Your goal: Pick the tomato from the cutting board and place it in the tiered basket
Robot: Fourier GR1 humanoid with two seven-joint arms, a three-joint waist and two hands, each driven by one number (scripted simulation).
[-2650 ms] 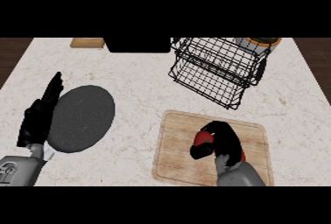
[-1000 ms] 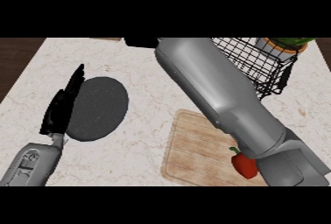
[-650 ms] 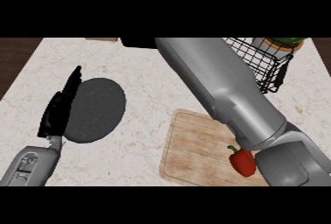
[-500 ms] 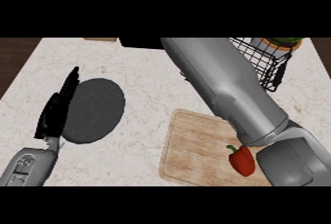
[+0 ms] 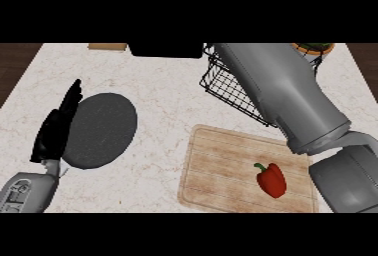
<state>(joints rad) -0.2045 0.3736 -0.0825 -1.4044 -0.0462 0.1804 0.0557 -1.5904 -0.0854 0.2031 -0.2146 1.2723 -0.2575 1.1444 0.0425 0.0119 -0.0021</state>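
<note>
While its fingers are held straight and open, the left hand (image 5: 57, 131) is seen at the view's left edge, resting over the near rim of a dark grey plate (image 5: 100, 130) that lies just to its right. Further right of that hand, a wooden cutting board (image 5: 221, 170) is laid on the counter (image 5: 159, 80), and a red pepper with a green stem (image 5: 271, 179) lies on it, untouched. Beyond the board, the black wire tiered basket (image 5: 232, 87) is partly covered by the grey right forearm (image 5: 284, 95). The right hand itself is not shown, so its state cannot be told.
</note>
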